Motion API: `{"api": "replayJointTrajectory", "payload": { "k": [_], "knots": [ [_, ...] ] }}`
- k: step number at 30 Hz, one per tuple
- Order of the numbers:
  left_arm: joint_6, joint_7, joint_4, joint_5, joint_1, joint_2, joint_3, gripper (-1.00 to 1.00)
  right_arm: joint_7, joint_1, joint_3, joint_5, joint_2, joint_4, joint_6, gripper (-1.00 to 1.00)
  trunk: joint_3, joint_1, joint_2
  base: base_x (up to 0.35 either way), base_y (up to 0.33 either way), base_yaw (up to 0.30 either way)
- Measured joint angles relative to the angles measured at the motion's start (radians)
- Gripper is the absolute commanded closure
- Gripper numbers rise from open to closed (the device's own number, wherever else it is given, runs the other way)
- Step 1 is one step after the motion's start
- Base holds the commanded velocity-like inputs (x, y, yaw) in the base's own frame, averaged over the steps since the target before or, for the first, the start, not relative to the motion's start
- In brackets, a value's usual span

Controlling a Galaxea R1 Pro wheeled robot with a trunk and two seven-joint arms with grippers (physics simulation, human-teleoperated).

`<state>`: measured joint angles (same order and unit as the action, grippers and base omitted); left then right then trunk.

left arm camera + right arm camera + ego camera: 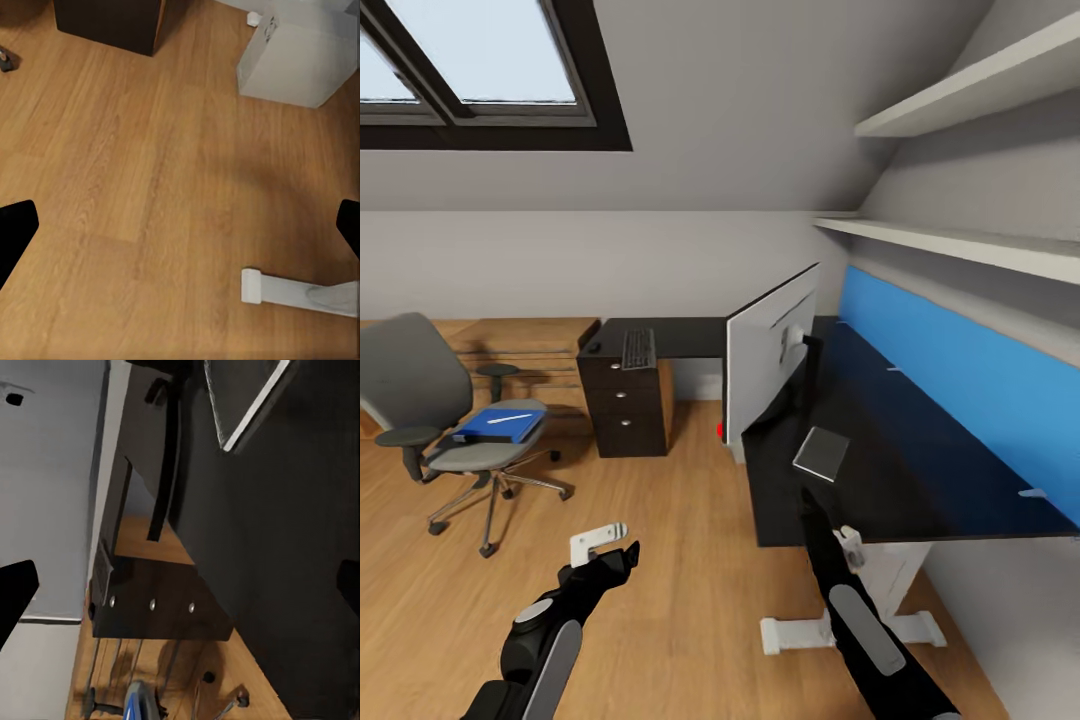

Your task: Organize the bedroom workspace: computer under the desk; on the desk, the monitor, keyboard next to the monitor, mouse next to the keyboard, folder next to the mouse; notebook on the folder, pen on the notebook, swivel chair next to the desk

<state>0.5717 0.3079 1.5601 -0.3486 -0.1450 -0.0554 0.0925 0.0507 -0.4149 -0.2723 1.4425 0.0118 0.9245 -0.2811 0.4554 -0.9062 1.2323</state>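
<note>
From the head view, the right gripper [812,503] hovers at the desk [920,480] edge near the notebook [821,453]; a careless reach could knock the monitor [770,350]. The folder [500,424] lies on the swivel chair [430,400]. The left wrist view shows fingers spread over floor. The right wrist view shows fingers spread above the desktop

Showing the swivel chair [430,400] beyond the left gripper [610,550], carrying the folder [500,425] with the pen [510,417] on top. Ahead of the right gripper [808,500], sitting on the desk [920,480]: the notebook [821,453], then the monitor [770,350] and keyboard [638,348] farther off.
</note>
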Motion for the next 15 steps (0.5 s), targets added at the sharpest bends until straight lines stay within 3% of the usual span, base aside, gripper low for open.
{"api": "replayJointTrajectory", "payload": {
  "k": [1,3,6,11,12,14,15],
  "knots": [
    [-0.001,0.000,-0.001,0.000,0.000,0.005,-0.002,-1.00,0.000,0.000,0.029,0.000,-0.028,0.006,-0.001,-1.00,0.000,0.000,0.000,0.000,-0.343,0.000],
    [-0.001,0.000,-0.002,-0.001,0.000,0.008,-0.015,-1.00,0.000,0.000,0.058,-0.001,-0.054,0.010,-0.003,-1.00,0.000,0.000,0.000,0.000,-0.343,0.000],
    [0.000,-0.001,-0.003,-0.001,0.000,0.009,-0.030,-1.00,0.000,0.000,0.082,-0.002,-0.068,0.013,-0.009,-1.00,0.000,0.000,0.000,0.000,-0.267,0.000],
    [-0.001,-0.001,-0.003,-0.001,0.000,0.009,-0.037,-1.00,-0.022,-0.004,0.089,-0.030,-0.073,0.013,-0.008,-1.00,0.000,0.000,0.000,0.000,-0.091,0.000],
    [-0.001,0.000,-0.003,-0.001,0.000,0.009,-0.037,-1.00,-0.034,-0.004,0.089,-0.045,-0.073,0.012,-0.007,-1.00,0.000,0.000,0.000,0.000,-0.028,0.000],
    [-0.003,0.000,-0.003,0.000,0.000,0.008,-0.038,-1.00,-0.147,-0.021,0.090,-0.183,-0.073,0.010,0.012,-1.00,0.000,0.000,0.000,0.000,-0.016,0.000],
    [-0.003,0.000,-0.003,0.000,0.000,0.008,-0.038,-1.00,-0.185,-0.030,0.090,-0.224,-0.073,0.010,0.022,-1.00,0.000,0.000,0.000,0.000,-0.004,0.000]
  ]
}}
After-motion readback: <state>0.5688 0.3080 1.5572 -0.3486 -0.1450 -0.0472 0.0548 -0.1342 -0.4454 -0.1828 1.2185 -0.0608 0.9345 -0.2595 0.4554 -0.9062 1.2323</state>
